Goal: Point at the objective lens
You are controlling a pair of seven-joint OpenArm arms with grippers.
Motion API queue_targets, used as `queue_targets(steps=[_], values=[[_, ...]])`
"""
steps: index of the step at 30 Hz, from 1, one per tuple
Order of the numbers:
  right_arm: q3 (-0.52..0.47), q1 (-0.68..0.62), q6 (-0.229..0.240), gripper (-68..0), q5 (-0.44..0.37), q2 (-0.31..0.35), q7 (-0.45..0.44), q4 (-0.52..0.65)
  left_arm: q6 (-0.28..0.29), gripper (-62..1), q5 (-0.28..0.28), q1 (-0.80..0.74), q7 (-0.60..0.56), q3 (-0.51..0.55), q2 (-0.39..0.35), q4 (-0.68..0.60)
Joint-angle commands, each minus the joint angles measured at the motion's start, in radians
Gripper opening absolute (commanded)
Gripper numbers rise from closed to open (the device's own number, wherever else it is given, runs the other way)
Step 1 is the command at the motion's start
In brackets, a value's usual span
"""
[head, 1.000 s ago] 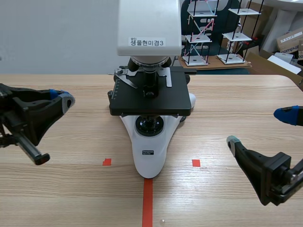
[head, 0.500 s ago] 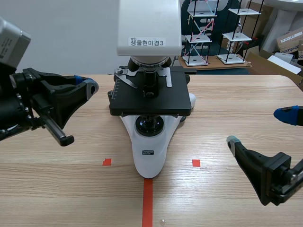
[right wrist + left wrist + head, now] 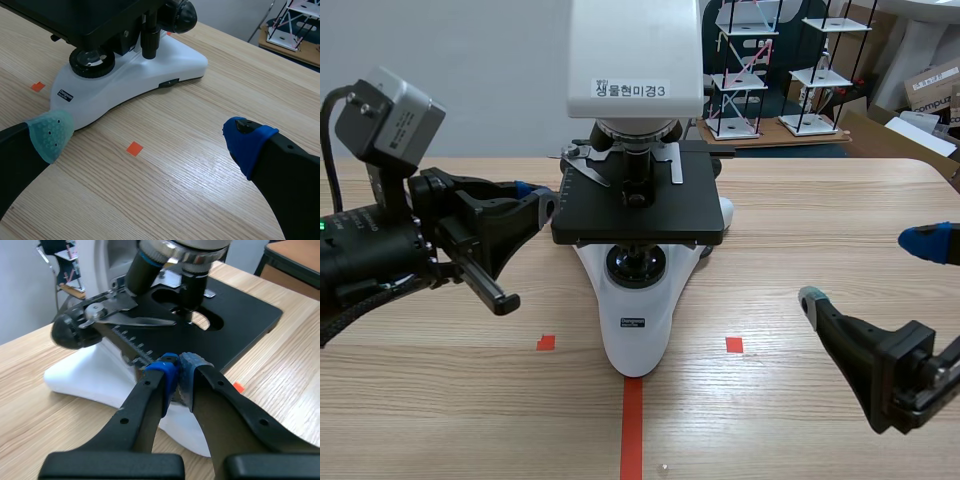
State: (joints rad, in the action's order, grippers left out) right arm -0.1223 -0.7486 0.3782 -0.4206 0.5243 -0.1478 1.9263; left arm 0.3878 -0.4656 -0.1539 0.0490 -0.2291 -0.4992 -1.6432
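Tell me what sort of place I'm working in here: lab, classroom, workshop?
Most likely a science lab or teaching room, though that is a guess. A labelled microscope stands on the wooden table, rod-and-shelf models stand behind it, and a cardboard box shows at the far right.

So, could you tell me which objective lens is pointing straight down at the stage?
The plain black objective lens, upright over the opening in the stage. The blue-ringed objective lens beside it is tilted outward.
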Motion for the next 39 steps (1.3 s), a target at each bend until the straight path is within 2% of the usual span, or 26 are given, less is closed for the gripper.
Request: queue_targets(steps=[1,14,39], values=[[-0.001,-0.002,-0.003,-0.4,-0.014,0.014,-0.015,0.005,0.000,-59.0,-0.016,0.008,-0.014,-0.003,0.006,-0.019],[-0.001,-0.002,-0.003,-0.4,-0.014,0.016,-0.015,0.005,0.000,-59.0,-0.018,0.055,-0.017,-0.008,0.019,-0.018],[-0.001,-0.002,-0.003,-0.4,-0.014,0.016,-0.015,0.005,0.000,-59.0,-0.018,0.055,-0.010,-0.008,0.019,-0.018]])
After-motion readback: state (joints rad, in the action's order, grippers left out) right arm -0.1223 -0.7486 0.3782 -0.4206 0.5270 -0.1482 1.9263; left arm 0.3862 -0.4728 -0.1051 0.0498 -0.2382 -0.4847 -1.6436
